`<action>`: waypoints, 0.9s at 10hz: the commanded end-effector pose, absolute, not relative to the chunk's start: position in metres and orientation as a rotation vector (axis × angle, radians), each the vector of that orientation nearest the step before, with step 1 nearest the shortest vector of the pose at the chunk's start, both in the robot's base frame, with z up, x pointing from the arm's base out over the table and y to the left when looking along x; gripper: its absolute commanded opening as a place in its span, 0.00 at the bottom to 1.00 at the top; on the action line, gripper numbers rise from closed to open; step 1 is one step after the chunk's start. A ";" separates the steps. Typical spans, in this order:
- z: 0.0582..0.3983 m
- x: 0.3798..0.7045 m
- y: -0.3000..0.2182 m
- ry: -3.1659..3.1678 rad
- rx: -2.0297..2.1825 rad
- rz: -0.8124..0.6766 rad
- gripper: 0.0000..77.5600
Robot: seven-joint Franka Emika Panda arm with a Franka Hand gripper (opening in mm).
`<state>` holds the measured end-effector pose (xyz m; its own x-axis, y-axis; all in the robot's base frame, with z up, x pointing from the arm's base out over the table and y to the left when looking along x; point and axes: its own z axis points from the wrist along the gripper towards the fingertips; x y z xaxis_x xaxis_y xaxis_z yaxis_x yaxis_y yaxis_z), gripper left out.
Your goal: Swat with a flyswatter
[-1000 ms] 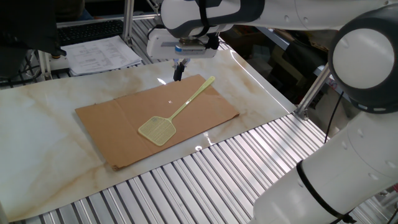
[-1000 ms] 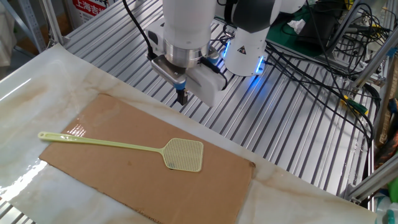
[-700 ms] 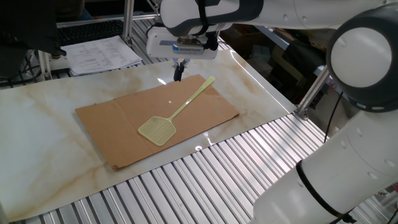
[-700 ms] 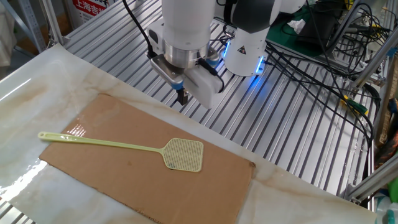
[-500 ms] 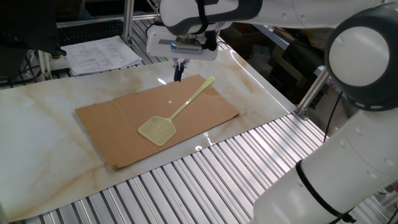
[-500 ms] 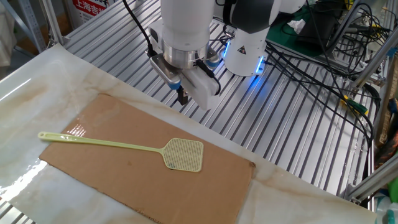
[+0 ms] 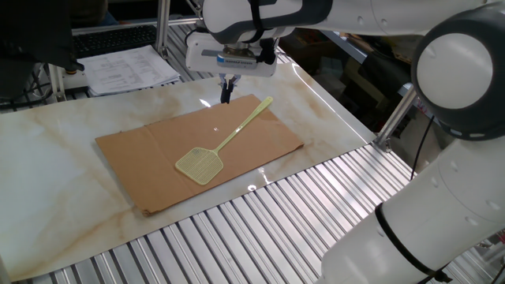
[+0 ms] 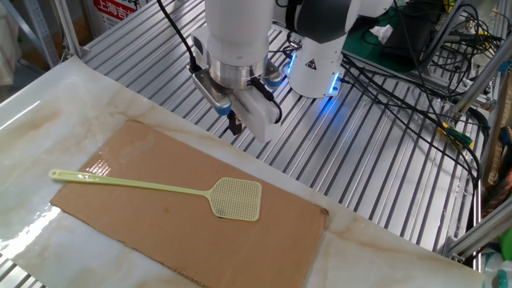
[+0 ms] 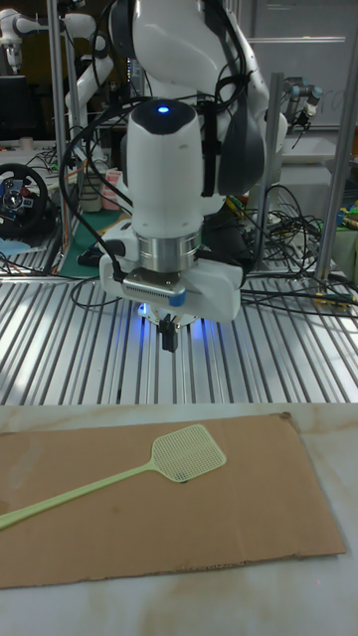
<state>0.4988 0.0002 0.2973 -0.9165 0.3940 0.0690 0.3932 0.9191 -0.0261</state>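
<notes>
The pale yellow-green flyswatter lies flat on a brown cardboard sheet, mesh head toward the slatted side and handle tip toward the marble top's far edge. From the opposite side the flyswatter stretches left across the cardboard. My gripper hangs pointing down above the cardboard's edge, left of the handle tip and apart from it. Its dark fingers are pressed together, shut on nothing. In the other fixed view the gripper hovers behind the swatter. In the tall view the gripper is above and behind the flyswatter.
The cardboard rests on a marble tabletop bordered by slatted aluminium. Papers and a keyboard sit at the back left. The robot base with a blue light and cables stand behind the table.
The gripper's hand has turned slightly about its vertical axis. The flyswatter and cardboard have not moved.
</notes>
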 end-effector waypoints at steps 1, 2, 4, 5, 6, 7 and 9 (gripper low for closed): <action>0.299 0.500 0.000 -3.016 -0.596 0.022 0.00; 0.299 0.500 0.000 -3.017 -0.588 0.014 0.00; 0.299 0.500 0.000 -3.025 -0.581 0.015 0.00; 0.299 0.500 0.000 -3.025 -0.582 0.016 0.00; 0.296 0.501 0.001 -3.023 -0.600 0.023 0.00; 0.290 0.502 0.001 -3.027 -0.610 0.032 0.00; 0.278 0.504 0.003 -3.046 -0.614 0.042 0.00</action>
<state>0.5014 0.0015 0.2869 -0.9222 0.3836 0.0486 0.3826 0.9235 -0.0288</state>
